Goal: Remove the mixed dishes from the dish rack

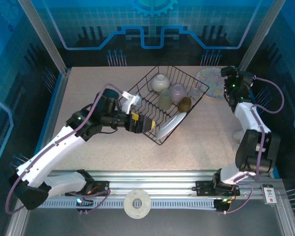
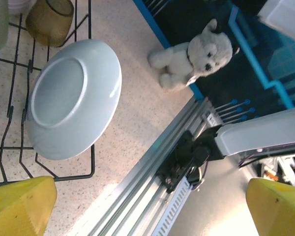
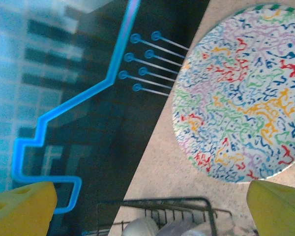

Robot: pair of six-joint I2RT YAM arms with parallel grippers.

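The black wire dish rack (image 1: pixel 152 132) stands angled mid-table. It holds a cream bowl (image 1: pixel 160 82), a translucent yellowish cup (image 1: pixel 165 99), a pale cup (image 1: pixel 178 92), a brown cup (image 1: pixel 185 103) and a white plate (image 1: pixel 171 125) leaning at its near corner. My left gripper (image 1: pixel 150 125) is open at the rack's near-left side, next to the white plate (image 2: pixel 73 98), with nothing between its yellow fingers (image 2: pixel 22 204). The squiggle-patterned plate (image 1: pixel 211 82) lies flat on the table to the right of the rack. My right gripper (image 1: pixel 227 82) hangs open by that plate (image 3: pixel 246 93), its fingers (image 3: pixel 278 206) empty.
A white stuffed dog (image 2: pixel 194 56) lies on the table to the right of the rack. The aluminium rail (image 1: pixel 152 179) runs along the near edge, with a tape roll (image 1: pixel 137 204) in front of it. Blue walls close in the back and sides.
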